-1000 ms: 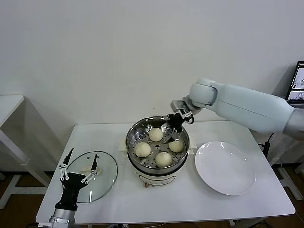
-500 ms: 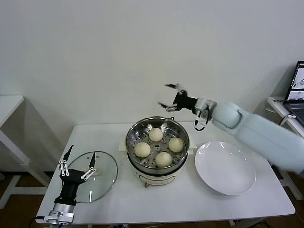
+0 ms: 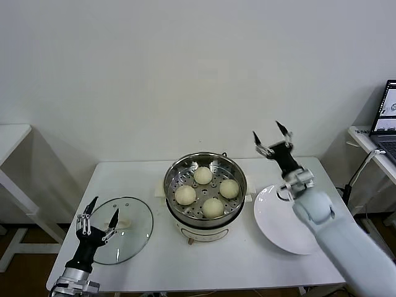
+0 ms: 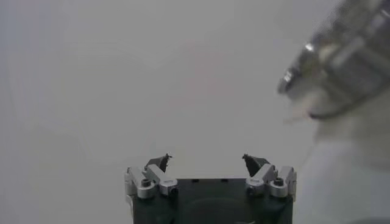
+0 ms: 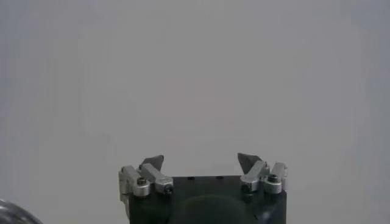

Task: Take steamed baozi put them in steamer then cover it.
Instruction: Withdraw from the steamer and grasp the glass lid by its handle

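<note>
Steamer (image 3: pixel 205 185): round shiny steel pot on a white base, standing near the middle of the white tabletop (image 3: pixel 247 260), slightly toward its far edge. Uncovered. Bare tabletop shows in front of the base and to either side, between it and its neighbours.

Steamed baozi (image 3: pixel 213 206): four cream-white buns on the perforated tray inside the steamer, set in a rough diamond, each apart from the others and from the pot wall.

Glass lid (image 3: pixel 133 232): clear, round, lying flat on the tabletop on the steamer's left side, near the front-left corner, its rim close to the tabletop's front edge. Apart from the steamer.

White plate (image 3: pixel 303 229): flat, bare, on the steamer's right side, just beside the base without visibly touching it; part of it is hidden by the right arm.

Right pincer (image 3: pixel 273 138): raised above the far right part of the tabletop, pointing upward against the wall, fingers spread wide and holding nothing. The right wrist view shows the same spread fingertips (image 5: pixel 152 163) against plain wall.

Left pincer (image 3: pixel 97 218): raised well above the front-left corner, above the near edge of the lid, fingers apart and holding nothing. The left wrist view shows its two tips (image 4: pixel 163 161) separated, with a blurred steel shape off to one side.

Surroundings: plain white wall (image 3: pixel 154 74) behind; a second white table (image 3: pixel 12 133) at far left; a laptop (image 3: pixel 387 114) at far right, its screen lit but unreadable. No brand or label legible anywhere.
</note>
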